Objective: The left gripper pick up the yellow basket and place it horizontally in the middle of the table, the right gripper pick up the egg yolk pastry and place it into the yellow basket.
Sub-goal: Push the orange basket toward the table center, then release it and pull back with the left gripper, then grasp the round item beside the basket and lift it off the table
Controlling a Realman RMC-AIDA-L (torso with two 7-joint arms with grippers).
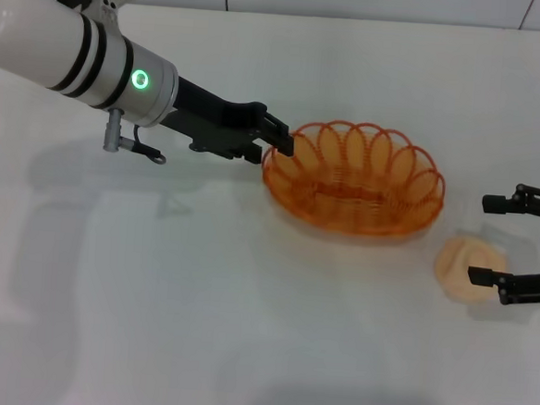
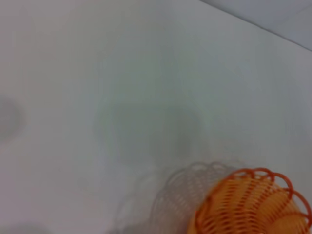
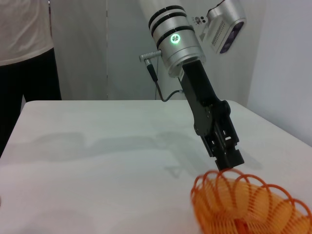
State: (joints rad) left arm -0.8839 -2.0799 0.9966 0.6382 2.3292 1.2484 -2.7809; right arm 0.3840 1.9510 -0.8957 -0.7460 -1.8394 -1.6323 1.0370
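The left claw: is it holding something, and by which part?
No. The left claw is releasing the yellow basket at its looped rim at one end.

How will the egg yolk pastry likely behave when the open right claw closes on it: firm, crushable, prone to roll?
The egg yolk pastry looks smooth and soft, so it probably dents under hard pinching. Its domed shape suggests the right gripper, open above it, could slip upward. It seems to sit flat on the table, so rolling appears unlikely.

Yellow basket (image 1: 355,179): glossy translucent wire loops. Egg yolk pastry (image 1: 465,264): smooth, matt. Table (image 1: 196,327): smooth white.
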